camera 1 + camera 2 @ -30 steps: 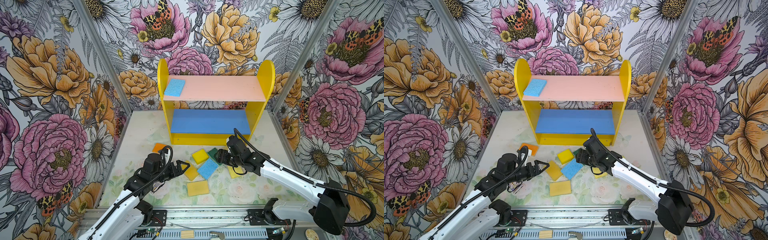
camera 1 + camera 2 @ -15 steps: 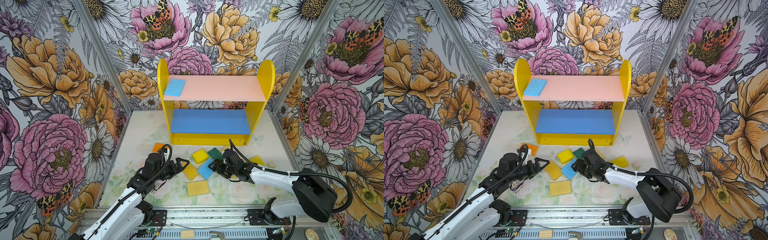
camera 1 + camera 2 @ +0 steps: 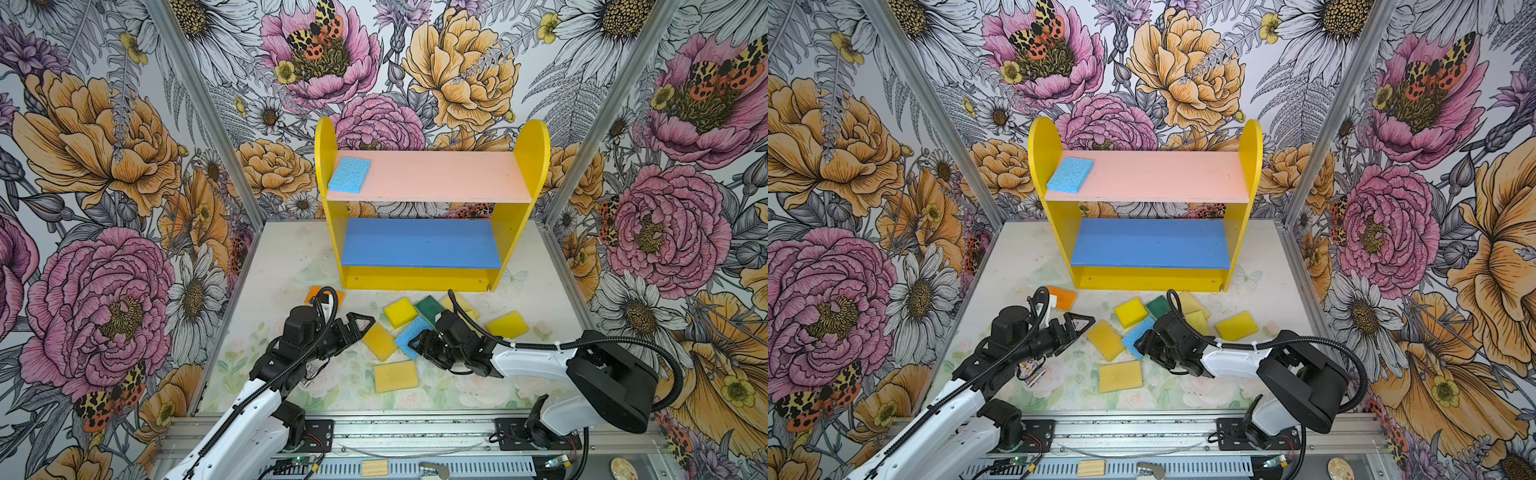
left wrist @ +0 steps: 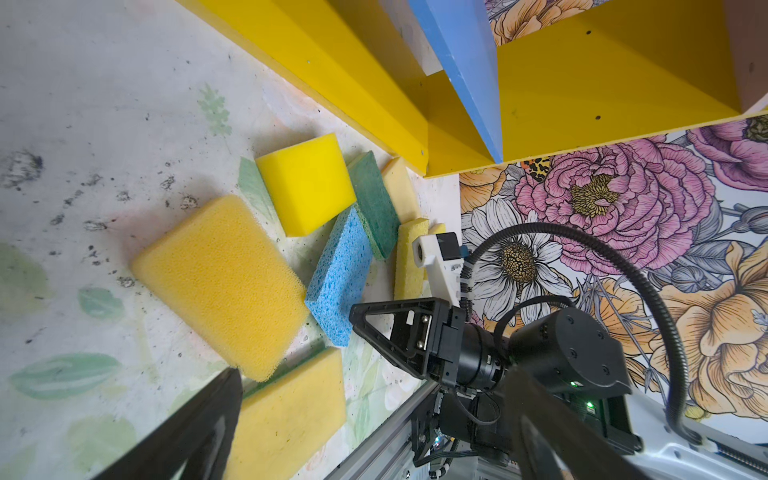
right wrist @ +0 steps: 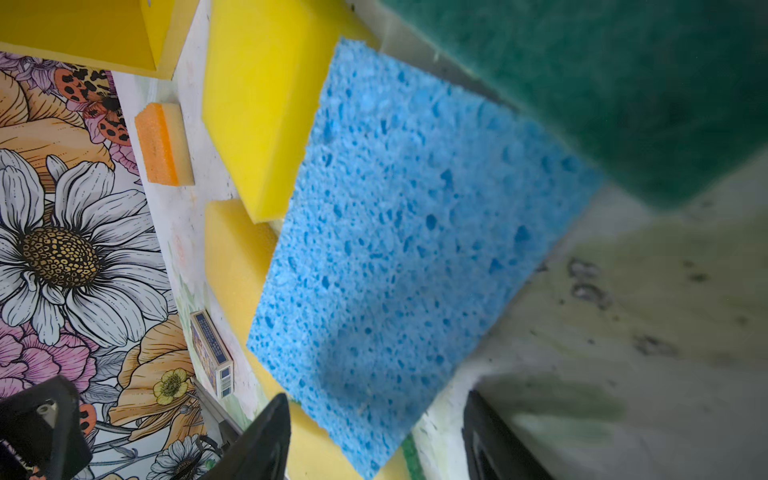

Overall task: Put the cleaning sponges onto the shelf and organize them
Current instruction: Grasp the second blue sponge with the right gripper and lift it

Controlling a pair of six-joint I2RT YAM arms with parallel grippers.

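Down on the flowery surface (image 3: 274, 274), the right claw (image 3: 420, 348) has dropped, spread astride the blue sponge (image 5: 395, 249); left claw (image 3: 353, 331) gapes empty. Pickup looks near.

Blue porous sponge (image 5: 407, 232), corner inside the parted right gripper (image 5: 376, 436)

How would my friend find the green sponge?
Find the yellow shelf at the back, then look down at the table just in front. The green sponge lies near the shelf's base between yellow sponges; it is the only dark green one.
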